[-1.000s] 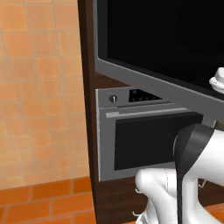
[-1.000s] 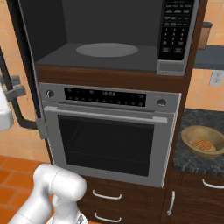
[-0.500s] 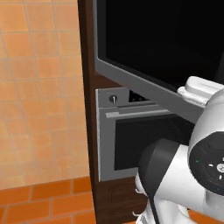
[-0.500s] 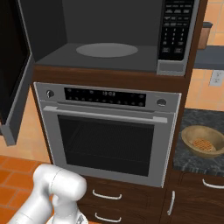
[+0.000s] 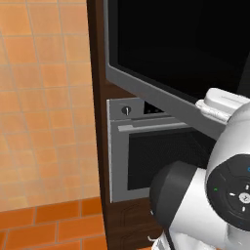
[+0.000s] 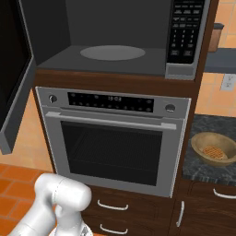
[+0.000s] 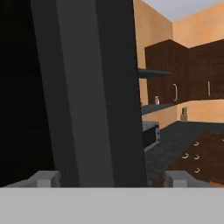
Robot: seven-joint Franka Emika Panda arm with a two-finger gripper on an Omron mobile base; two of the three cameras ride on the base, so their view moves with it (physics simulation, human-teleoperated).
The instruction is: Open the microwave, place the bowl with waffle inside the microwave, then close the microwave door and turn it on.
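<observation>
- Left base view: close, facing forward past the open microwave door (image 5: pixel 185 63) to the oven (image 5: pixel 146 151).
- Right base view: farther back, facing the microwave (image 6: pixel 115 41) and the same oven.
- Hand view: tight against the door's edge, kitchen beyond.

White arm with dark joints (image 5: pixel 205 195) raised high; two-finger gripper (image 7: pixel 113 178) spread wide, small grey fingertips (image 7: pixel 46 177) well apart, gripping nothing.

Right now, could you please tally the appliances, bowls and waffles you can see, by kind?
Microwave: 1
Oven: 1
Toaster oven: 1
Bowl: 1
Waffle: 1
Total: 5
</observation>
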